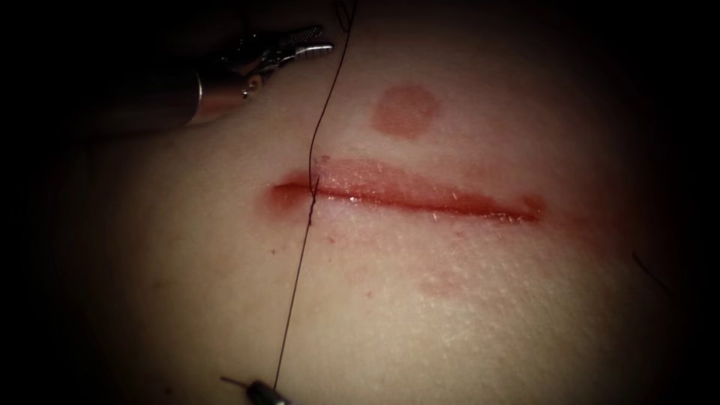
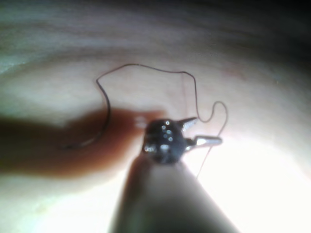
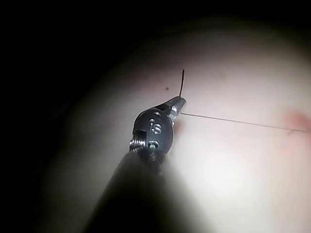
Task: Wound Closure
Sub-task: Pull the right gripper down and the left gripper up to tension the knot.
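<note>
The tissue (image 1: 465,315) has a red cut (image 1: 420,196) running across it. A dark thread (image 1: 330,90) crosses the cut near its left end and enters the tissue there. My left tool (image 1: 319,41) hovers beyond the cut on the left, jaws open, holding nothing. The thread loops just past its open jaws (image 2: 206,131). A thicker dark curve (image 2: 104,119), likely the needle, lies on the tissue over my left tool's shadow, free of both tools. At the near edge my right tool (image 1: 262,390) is shut on the thread, a short tail (image 3: 182,82) sticking out past its jaws (image 3: 179,104).
A round red mark (image 1: 405,111) sits beyond the cut's middle. Red fluid (image 1: 289,196) stains the tissue at the cut's left end. A loose bit of thread (image 1: 649,274) lies far right.
</note>
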Controlling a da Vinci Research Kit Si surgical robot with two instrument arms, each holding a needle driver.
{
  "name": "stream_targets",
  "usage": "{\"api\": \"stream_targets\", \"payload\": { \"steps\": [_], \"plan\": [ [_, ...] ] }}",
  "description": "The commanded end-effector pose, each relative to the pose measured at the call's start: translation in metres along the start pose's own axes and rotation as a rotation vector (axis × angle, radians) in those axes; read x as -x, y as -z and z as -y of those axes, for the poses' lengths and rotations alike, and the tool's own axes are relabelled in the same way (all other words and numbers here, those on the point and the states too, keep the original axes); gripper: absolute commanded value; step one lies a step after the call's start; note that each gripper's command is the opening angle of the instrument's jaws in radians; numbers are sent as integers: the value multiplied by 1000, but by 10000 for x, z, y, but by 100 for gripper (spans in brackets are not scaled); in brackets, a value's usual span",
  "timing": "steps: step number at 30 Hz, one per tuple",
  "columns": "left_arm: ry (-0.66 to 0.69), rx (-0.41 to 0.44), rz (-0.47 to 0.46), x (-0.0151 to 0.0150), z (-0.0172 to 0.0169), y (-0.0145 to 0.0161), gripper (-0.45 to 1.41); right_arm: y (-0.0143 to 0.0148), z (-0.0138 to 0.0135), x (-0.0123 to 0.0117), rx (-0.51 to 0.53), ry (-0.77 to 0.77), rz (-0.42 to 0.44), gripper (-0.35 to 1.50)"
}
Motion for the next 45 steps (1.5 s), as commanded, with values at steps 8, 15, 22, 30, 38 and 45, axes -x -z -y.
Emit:
{"api": "stream_targets", "payload": {
  "steps": [8, 15, 22, 30, 38, 45],
  "plan": [
    [88, 78, 55, 27, 5, -15, 69, -1, 7, 6, -4, -2, 5, -35],
    [232, 135, 67, 28, 9, -21, 69, -1, 8, 6, -7, -1, 4, -35],
    [242, 90, 54, 21, 37, -28, 70, -1, 9, 7, -5, 0, 7, -35],
    [231, 66, 50, 34, 61, -34, 69, 1, 9, 8, -7, 1, 6, -35],
    [282, 67, 78, 56, 62, -38, 27, 2, 9, 9, -4, 2, 6, -35],
    [287, 75, 43, 31, 61, -25, -35, 2, 10, 10, -4, 3, 5, -35]
  ]
}}
